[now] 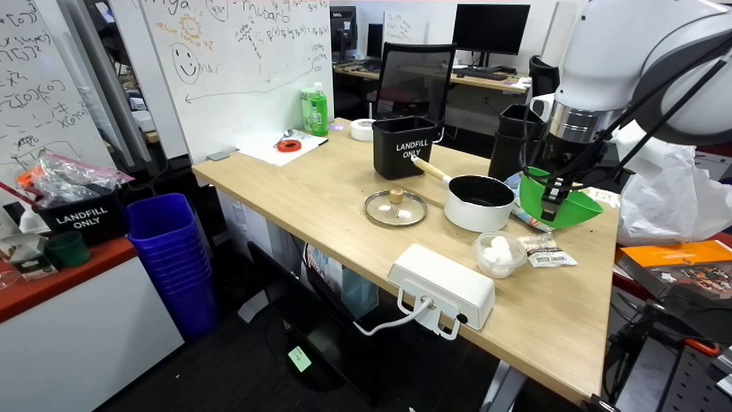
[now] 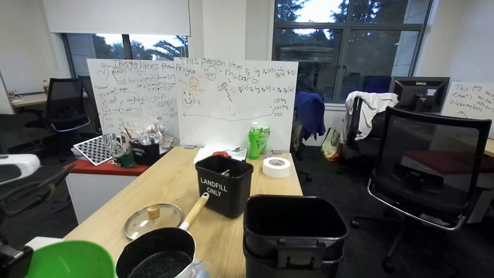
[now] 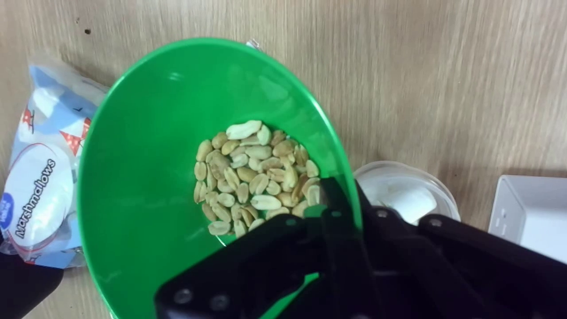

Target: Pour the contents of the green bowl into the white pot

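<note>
My gripper point(image 1: 552, 207) is shut on the rim of the green bowl point(image 1: 579, 207) and holds it tilted above the table. The fingers point(image 3: 347, 190) pinch the bowl wall from both sides in the wrist view. Peanuts point(image 3: 257, 177) lie in the green bowl point(image 3: 133, 146), gathered toward the gripped side. The white pot point(image 1: 477, 214) stands upright on the table beside the raised bowl, with its wooden handle pointing away. In an exterior view the bowl point(image 2: 73, 258) is at the lower left, next to the pot's dark interior point(image 2: 160, 262).
A glass lid point(image 1: 396, 209) lies beside the pot. A clear cup of white pieces point(image 1: 498, 256), a small packet point(image 1: 548, 252) and a white power strip point(image 1: 443, 280) are near the front. A marshmallow bag point(image 3: 42, 177) lies beneath the bowl's side. Black bins point(image 2: 225, 185) point(image 2: 295, 231) stand behind.
</note>
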You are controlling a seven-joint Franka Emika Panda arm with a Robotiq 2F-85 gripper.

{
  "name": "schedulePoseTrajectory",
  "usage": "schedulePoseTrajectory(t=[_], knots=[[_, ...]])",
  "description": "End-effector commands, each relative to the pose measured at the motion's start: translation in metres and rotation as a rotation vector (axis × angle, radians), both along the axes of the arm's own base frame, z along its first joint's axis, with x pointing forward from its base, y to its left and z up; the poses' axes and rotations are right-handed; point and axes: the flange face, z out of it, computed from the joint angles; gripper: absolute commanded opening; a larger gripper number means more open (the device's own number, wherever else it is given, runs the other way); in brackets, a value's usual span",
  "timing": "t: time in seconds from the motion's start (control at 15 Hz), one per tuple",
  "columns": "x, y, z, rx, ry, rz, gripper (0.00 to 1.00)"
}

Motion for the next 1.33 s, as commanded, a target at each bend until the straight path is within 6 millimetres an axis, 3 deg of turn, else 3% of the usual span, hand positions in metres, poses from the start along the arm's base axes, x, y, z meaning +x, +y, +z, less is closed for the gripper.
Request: schedulePoseTrajectory(t=[0.0, 0.33, 0.67, 1.07, 1.27], knots=[[0.000, 0.000, 0.000, 0.000, 0.001, 0.000, 0.01], [0.028, 0.032, 0.023, 0.037, -0.044, 0.088, 0.01], [0.084, 0.058, 0.058, 0.073, -0.148, 0.126, 0.01], [0.129, 0.063, 0.051, 0.184, -0.111, 0.138, 0.01], [0.129, 0.062, 0.047, 0.182, -0.119, 0.127, 0.05]])
